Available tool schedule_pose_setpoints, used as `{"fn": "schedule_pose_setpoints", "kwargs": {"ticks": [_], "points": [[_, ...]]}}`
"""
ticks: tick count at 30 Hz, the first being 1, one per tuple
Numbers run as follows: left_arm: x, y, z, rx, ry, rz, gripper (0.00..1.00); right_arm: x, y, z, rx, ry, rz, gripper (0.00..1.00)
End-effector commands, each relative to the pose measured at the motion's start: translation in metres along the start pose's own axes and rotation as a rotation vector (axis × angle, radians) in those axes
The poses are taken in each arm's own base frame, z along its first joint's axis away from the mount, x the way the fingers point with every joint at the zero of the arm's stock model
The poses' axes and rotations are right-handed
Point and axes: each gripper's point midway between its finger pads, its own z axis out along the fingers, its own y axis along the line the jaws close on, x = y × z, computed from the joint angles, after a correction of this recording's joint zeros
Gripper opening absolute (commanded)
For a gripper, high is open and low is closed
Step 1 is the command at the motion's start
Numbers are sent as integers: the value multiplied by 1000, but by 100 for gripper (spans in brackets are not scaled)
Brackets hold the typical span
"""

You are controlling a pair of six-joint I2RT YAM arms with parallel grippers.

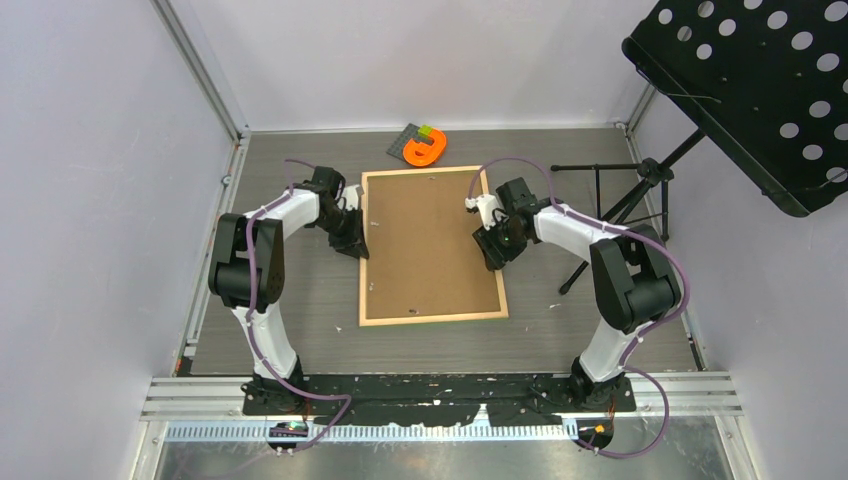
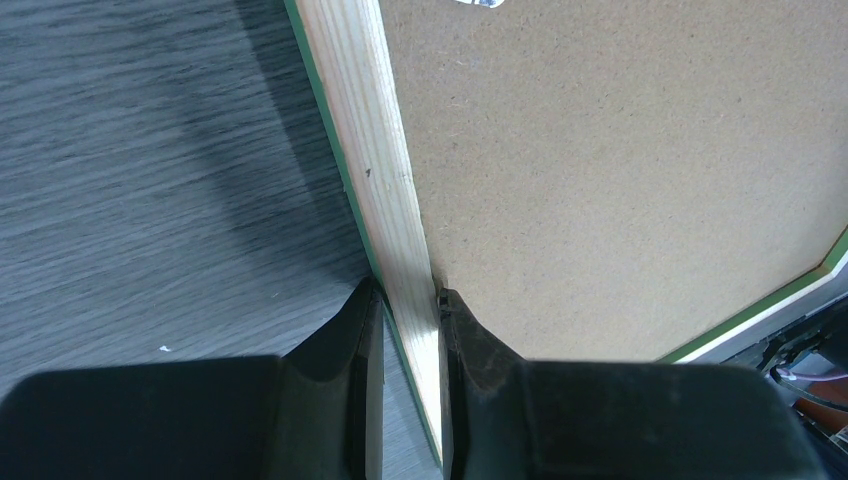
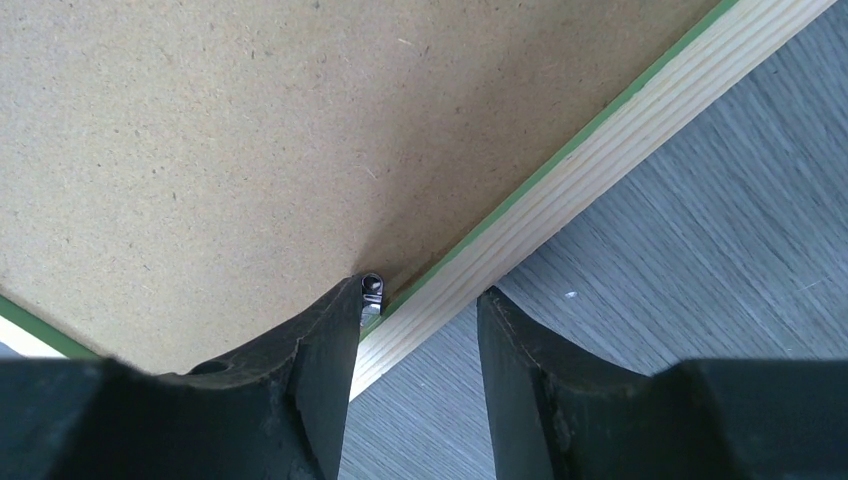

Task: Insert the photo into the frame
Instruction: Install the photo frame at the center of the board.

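The frame [image 1: 363, 250] lies flat on the table, pale wood face up, with a brown backing board [image 1: 428, 245] inside its rails. The photo is not in view. My left gripper [image 1: 355, 240] is at the left rail. In the left wrist view that gripper [image 2: 408, 292] is shut on the wooden rail [image 2: 375, 150], one finger on each side. My right gripper [image 1: 492, 255] is at the right rail. The right wrist view shows it [image 3: 420, 290] open astride the rail [image 3: 600, 160]: its inner finger is beside a small metal tab [image 3: 372, 287], and its outer finger stands clear over the table.
An orange object [image 1: 425, 148] on a dark pad lies just beyond the frame's far edge. A black perforated music stand [image 1: 760, 90] overhangs the right side, its tripod legs [image 1: 620, 200] close to my right arm. White walls enclose the table on three sides.
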Motion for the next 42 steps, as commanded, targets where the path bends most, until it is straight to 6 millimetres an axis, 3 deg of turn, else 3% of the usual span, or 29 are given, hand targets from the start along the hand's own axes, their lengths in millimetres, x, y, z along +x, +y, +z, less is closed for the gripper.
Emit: {"fn": "schedule_pose_setpoints", "kwargs": {"ticks": [1,10,29,42], "points": [[1,-5,11,44,16,43,0,2,9,-7,-27,-5,-26,50],[0,-6,11,46,16,43,0,3,7,-9,-19,-3,-49,46],[1,-6,12,47,19,42,0,-6,5,-3,-45,-15,-183,23],[1,-6,12,49,21,43,0,-4,-11,2,3,20,-312,19]]}}
